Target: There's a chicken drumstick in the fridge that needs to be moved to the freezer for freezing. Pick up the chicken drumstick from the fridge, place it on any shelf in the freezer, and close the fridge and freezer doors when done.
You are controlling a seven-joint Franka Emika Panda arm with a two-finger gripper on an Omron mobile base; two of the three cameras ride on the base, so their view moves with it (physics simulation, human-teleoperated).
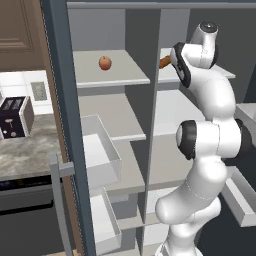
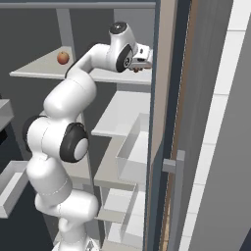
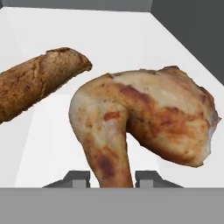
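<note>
Gripper (image 3: pixel 112 177) positioned at the top shelf of the fridge (image 1: pixel 200 100), right-hand compartment of the open slate-blue unit. Jaws drawn narrow around the thin bone end of the chicken drumstick (image 3: pixel 144 122), one dark fingertip (image 3: pixel 76 178) on each side of it; contact with the bone looks likely, but cannot be confirmed. Drumstick resting on the white shelf floor, meaty end pointing away from the hand. Long brown stick-shaped food (image 3: pixel 39 81) lying just beside the drumstick on the same shelf, apart from it; orange-brown tip (image 1: pixel 165 61) showing past the arm in the left base view. Apple (image 1: pixel 104 62) standing on the top shelf (image 1: pixel 125 75) of the freezer, left-hand compartment, well apart from the gripper. Both doors swung open: freezer door edge (image 1: pixel 67 125) at the left, fridge door (image 2: pixel 164 122) at the right. Toaster (image 1: pixel 15 117) on the counter beyond the freezer door.
</note>
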